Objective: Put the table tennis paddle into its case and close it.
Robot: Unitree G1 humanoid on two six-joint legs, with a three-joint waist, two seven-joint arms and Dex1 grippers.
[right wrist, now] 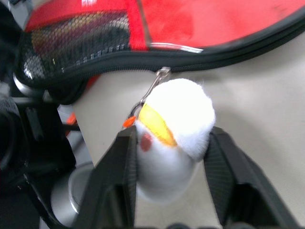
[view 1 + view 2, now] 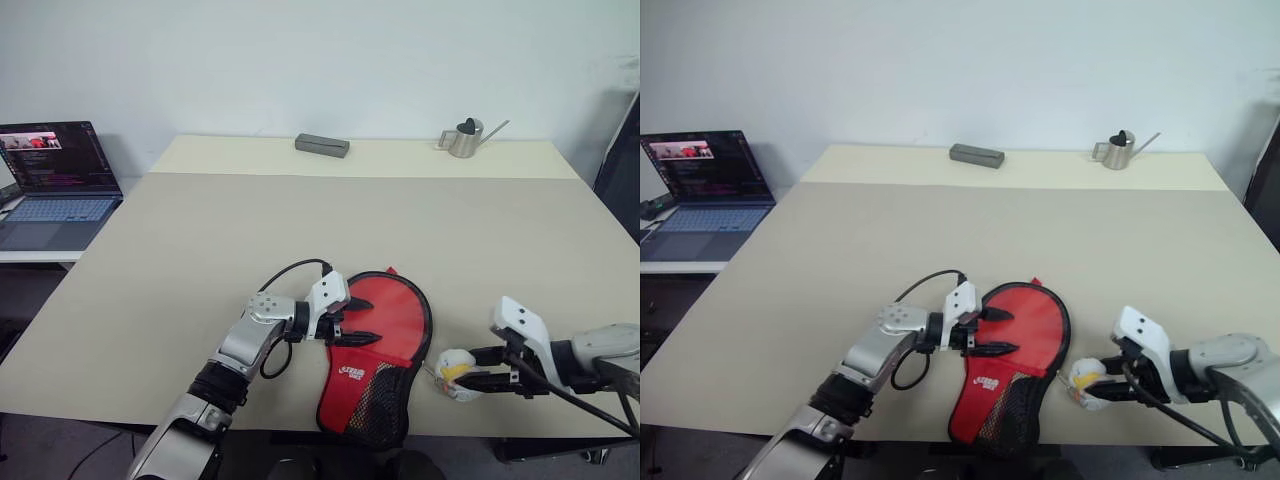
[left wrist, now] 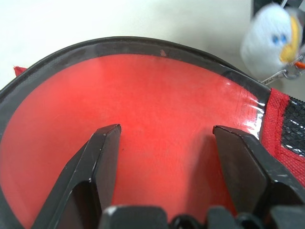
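The red case [image 2: 385, 330] lies flat near the table's front edge. Its round end points away from me and its black mesh pocket [image 2: 375, 400] reaches the edge. In both wrist views a black zip rim runs unbroken round it. The table tennis paddle is hidden. My left gripper [image 2: 366, 319] is open, its black fingers [image 3: 102, 157] spread just over the case's glossy red face [image 3: 162, 95]. A white-and-yellow plush charm [image 1: 171, 129] hangs on a small chain from the case's right side. My right gripper [image 2: 482, 368] is closed on the charm, with a finger on each side of it.
A grey rectangular box [image 2: 322, 146] and a small metal watering can [image 2: 465, 138] stand at the far edge of the beige table [image 2: 250, 230]. An open laptop [image 2: 55, 180] sits on a lower desk to the left.
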